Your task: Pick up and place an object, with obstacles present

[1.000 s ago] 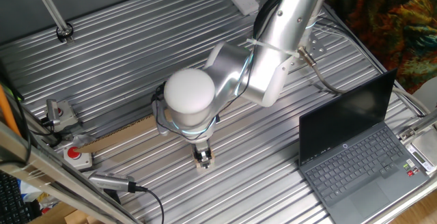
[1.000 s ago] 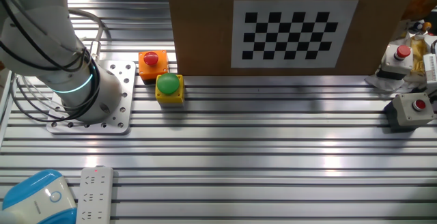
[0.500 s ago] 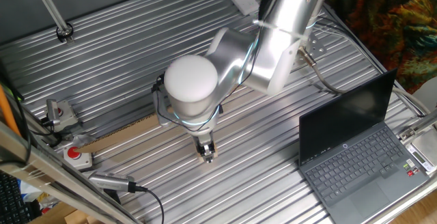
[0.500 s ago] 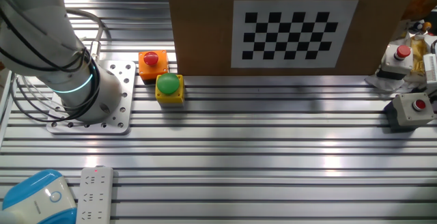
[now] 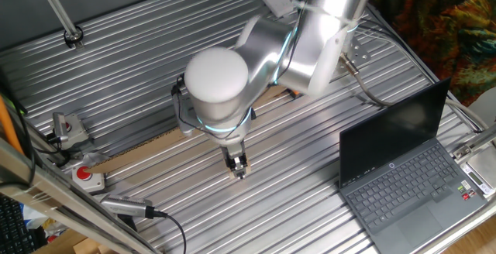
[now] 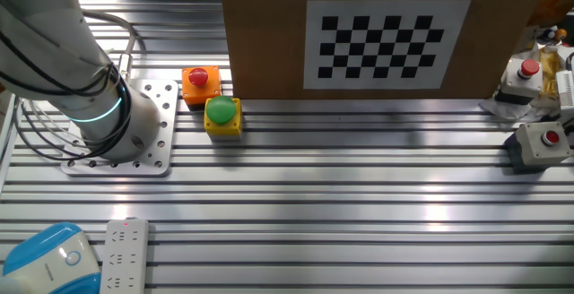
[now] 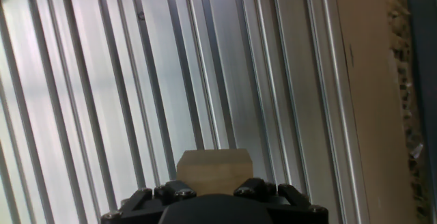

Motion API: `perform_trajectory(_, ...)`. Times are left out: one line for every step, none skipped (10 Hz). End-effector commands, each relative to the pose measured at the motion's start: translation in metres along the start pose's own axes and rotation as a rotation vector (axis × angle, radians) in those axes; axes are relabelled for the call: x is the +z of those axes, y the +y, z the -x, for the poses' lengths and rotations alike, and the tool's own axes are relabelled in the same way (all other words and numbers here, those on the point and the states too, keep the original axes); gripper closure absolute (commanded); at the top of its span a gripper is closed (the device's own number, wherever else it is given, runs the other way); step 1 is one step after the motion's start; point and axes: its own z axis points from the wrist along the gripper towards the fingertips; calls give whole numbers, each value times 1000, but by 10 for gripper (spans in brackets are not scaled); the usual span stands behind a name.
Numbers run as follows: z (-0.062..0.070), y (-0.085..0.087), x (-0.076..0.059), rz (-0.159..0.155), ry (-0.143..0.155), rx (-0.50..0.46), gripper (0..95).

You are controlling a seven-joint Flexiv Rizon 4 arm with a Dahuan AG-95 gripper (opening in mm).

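While you look along the fingers in the hand view, you see the small tan block (image 7: 213, 171) sitting right at the gripper (image 7: 213, 195), its lower part hidden behind the black gripper body, with the ribbed metal table (image 7: 123, 80) below it. You can take the gripper as clamped on the block, though the fingertips themselves are hidden in that view. Along the right side of the same view runs the long tan strip (image 7: 372, 108), standing upright on the table and well apart from the block. From one fixed view you find the arm (image 5: 256, 60) bent over the middle of the table, the gripper (image 5: 237, 166) pointing down with a tan bit of the block (image 5: 239, 170) at its tip; whether the block touches the table you cannot tell. The strip (image 5: 139, 155) stands to the left of the gripper, partly hidden by the arm. A laptop (image 5: 407, 180) stands open at the right. From the other fixed view you see the arm's base (image 6: 90, 106), a checkerboard panel (image 6: 381, 38), a yellow box with green button (image 6: 222, 115) and an orange box with red button (image 6: 199, 82).
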Motion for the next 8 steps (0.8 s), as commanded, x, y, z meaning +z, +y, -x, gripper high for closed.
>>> perform_trajectory(-4,3,-13,2,6,-1,950)
perform_trajectory(-6,3,-18,1,9,0,950)
perform_trajectory(-8,5,-26,-1,16,1,950)
perform_trajectory(-11,5,-31,1,20,2,950)
perform_trajectory(-12,5,-36,-1,24,2,950)
perform_trajectory(-13,5,-40,1,27,0,950)
perform_trajectory(-12,6,-44,1,29,2,950)
perform_trajectory(-13,7,-47,0,31,3,950)
